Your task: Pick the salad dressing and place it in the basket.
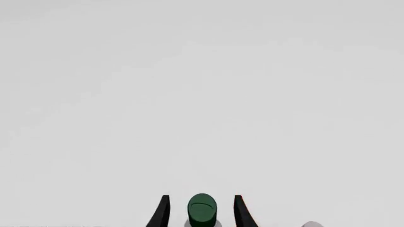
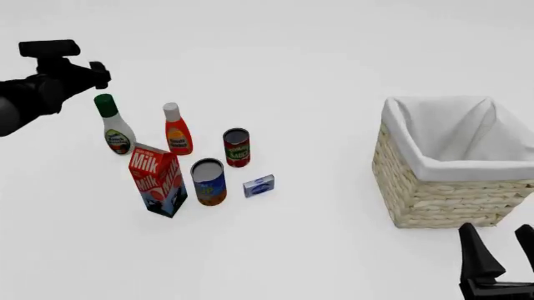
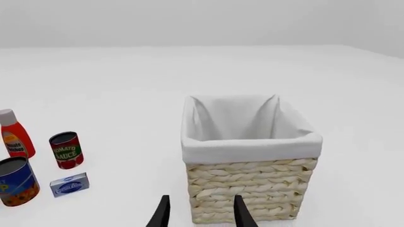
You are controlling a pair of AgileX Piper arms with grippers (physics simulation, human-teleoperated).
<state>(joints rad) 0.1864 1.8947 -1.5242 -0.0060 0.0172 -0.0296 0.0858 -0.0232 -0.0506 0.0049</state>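
The salad dressing (image 2: pixel 114 128) is a white bottle with a dark green cap, standing upright at the far left of the grocery group. My left gripper (image 2: pixel 99 74) hovers just above and behind its cap. In the left wrist view the green cap (image 1: pixel 202 209) sits between the two dark fingers of the left gripper (image 1: pixel 202 196), with a gap on each side, so the gripper is open. The wicker basket (image 2: pixel 442 194), lined in white cloth, stands at the right. My right gripper (image 2: pixel 494 229) is open and empty on the near side of the basket (image 3: pixel 252 184), as the right wrist view (image 3: pixel 202 197) shows.
Right of the dressing stands a red bottle with a white cap (image 2: pixel 177 131). Nearer the front are a milk carton (image 2: pixel 157 181), a blue can (image 2: pixel 209 182), a tomato sauce can (image 2: pixel 237 147) and a small blue box (image 2: pixel 259 185).
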